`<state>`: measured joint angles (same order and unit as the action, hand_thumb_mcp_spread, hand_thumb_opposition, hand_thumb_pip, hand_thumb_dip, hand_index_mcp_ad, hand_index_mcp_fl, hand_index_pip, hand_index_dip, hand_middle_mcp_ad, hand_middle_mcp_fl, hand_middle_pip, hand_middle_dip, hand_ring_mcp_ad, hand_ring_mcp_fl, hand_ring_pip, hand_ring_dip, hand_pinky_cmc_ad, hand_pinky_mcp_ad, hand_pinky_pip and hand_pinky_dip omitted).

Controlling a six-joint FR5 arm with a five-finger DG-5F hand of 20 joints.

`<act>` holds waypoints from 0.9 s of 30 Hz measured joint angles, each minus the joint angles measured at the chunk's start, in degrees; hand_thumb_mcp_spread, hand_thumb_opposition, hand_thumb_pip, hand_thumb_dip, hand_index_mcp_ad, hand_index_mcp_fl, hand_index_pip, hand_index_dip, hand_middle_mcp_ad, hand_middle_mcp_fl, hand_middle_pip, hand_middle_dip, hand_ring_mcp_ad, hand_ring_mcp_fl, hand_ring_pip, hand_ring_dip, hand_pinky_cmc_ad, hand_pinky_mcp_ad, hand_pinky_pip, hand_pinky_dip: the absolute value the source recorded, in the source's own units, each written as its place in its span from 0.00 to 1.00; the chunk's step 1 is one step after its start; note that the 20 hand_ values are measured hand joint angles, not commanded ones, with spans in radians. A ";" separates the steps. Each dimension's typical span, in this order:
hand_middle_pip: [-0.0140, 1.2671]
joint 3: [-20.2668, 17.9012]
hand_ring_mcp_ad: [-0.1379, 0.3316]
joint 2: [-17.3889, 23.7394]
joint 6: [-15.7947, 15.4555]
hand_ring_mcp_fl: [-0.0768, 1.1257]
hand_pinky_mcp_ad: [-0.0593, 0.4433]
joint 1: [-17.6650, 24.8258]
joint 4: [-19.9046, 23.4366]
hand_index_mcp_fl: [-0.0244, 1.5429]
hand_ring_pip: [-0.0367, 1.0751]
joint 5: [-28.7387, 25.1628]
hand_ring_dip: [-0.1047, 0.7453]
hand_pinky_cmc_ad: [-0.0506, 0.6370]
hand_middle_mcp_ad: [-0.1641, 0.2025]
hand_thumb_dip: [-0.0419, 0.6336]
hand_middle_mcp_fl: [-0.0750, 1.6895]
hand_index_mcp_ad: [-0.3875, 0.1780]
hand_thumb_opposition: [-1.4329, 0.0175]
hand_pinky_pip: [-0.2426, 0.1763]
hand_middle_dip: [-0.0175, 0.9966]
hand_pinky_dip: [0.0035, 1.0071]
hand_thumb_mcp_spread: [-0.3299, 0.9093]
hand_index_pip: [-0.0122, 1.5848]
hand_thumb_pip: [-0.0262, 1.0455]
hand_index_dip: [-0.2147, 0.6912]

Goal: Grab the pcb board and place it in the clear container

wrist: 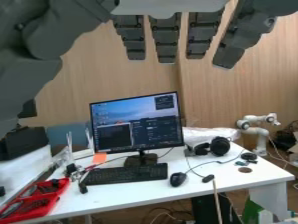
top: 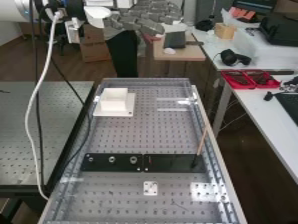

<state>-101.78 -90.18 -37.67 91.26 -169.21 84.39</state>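
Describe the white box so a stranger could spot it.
On the perforated bench, look past the black plates toward the far end. There stands a squarish white box on a flat base. Its height sets it apart from the small, flat plate.

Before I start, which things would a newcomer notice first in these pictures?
Probably the lit screen standing on the white desk. Then the white block near the far end of the metal table, and the dark grey hand at the top of the high view.
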 joint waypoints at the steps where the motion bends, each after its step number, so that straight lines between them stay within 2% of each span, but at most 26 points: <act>1: 0.10 -0.92 0.64 -0.22 0.35 0.06 0.51 -0.08 0.82 0.02 0.09 -0.43 0.14 0.50 0.78 0.07 0.04 0.69 0.56 0.32 0.11 0.32 0.45 0.05 0.24 0.61; 6: 0.10 -4.51 0.64 -1.80 1.89 0.07 0.51 -0.70 4.03 0.02 0.09 -2.51 0.15 0.52 0.79 0.07 0.04 0.69 0.55 0.32 0.11 0.32 0.45 0.05 0.26 0.60; 8: 0.10 -5.69 0.64 -2.78 2.61 0.07 0.51 -1.07 5.10 0.02 0.08 -3.64 0.15 0.52 0.79 0.07 0.04 0.69 0.55 0.32 0.11 0.32 0.46 0.05 0.31 0.58; 14: 0.10 -7.82 0.65 -5.18 4.04 0.06 0.51 -2.14 7.54 0.04 0.10 -6.21 0.15 0.52 0.79 0.07 0.04 0.69 0.53 0.33 0.12 0.34 0.50 0.06 0.32 0.54; 19: 0.10 -8.09 0.65 -8.05 4.81 0.06 0.51 -3.33 7.73 0.05 0.09 -7.45 0.15 0.52 0.79 0.14 0.04 0.68 0.53 0.33 0.12 0.34 0.53 0.06 0.38 0.51; 22: 0.10 -8.11 0.65 -9.98 4.73 0.06 0.52 -4.10 8.00 0.08 0.09 -8.03 0.15 0.52 0.78 0.15 0.04 0.65 0.53 0.33 0.12 0.34 0.54 0.10 0.38 0.49; 27: 0.10 -8.19 0.63 -12.40 4.09 0.06 0.52 -5.31 9.71 0.14 0.10 -8.20 0.16 0.51 0.79 0.20 0.04 0.59 0.51 0.33 0.13 0.34 0.59 0.24 0.40 0.44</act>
<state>-109.98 -102.58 -33.58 85.95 -159.50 76.19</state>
